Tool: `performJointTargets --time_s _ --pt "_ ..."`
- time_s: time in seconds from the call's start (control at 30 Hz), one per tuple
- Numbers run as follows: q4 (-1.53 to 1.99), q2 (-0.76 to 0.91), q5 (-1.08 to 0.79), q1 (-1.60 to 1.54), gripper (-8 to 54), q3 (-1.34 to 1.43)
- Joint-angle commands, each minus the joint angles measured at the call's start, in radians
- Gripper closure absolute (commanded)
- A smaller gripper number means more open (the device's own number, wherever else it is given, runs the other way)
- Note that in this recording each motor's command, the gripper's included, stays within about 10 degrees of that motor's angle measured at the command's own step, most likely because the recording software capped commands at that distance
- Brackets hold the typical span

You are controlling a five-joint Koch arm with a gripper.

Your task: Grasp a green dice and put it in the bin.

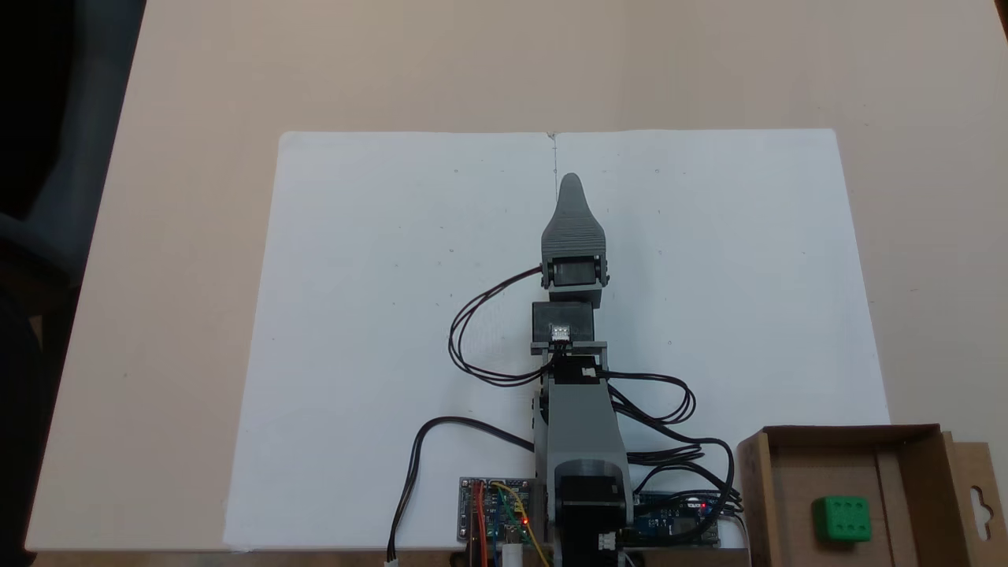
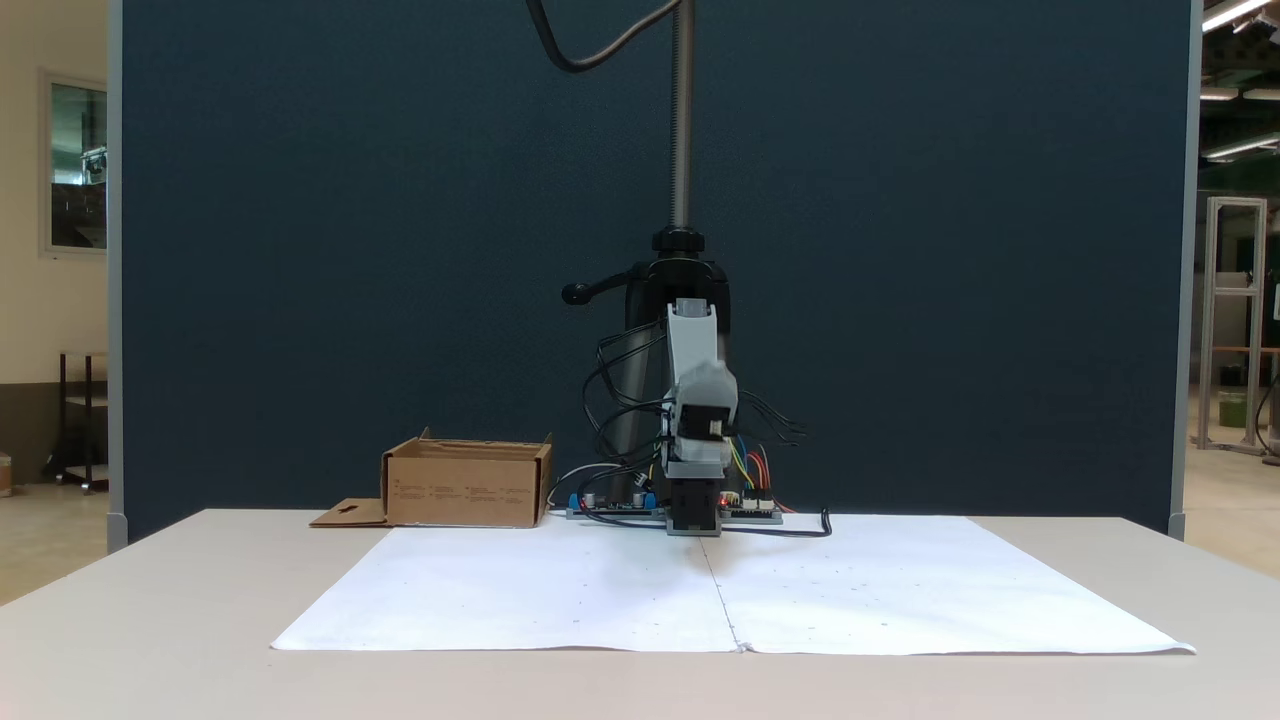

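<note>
the green dice [image 1: 843, 518] sits on the floor of the bin [image 1: 913, 437], six-pip face turned up, roughly in the middle of the box and apart from its walls. the bin itself stands beside the arm's base, at the near right corner in a fixed view from above, its hang-tab flap [image 1: 980, 496] folded out on the far side from the arm. in the other fixed view the bin [image 2: 465, 487] is a low brown box left of the base, and the die is hidden behind its wall. well away from the bin, the gripper [image 1: 572, 183] reaches out over the white paper [image 1: 378, 315], along the middle crease, carrying nothing. from above only one grey jaw shows, the other presumably beneath it, so i cannot tell whether the pincer is wide or narrow; the front-on view [image 2: 700, 415] is too foreshortened to settle it. my read: the placing step looks done, with the die already in the bin and the arm at or near a rest pose. the next move calls for little, perhaps just settling the arm.
</note>
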Motion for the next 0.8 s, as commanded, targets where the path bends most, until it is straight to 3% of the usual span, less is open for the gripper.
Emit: performJointTargets --time_s 0.0,0.77 --pt "-0.165 0.12 -0.061 -0.002 1.9 0.048" --pt "-0.187 0.117 -0.06 0.017 1.5 0.074"
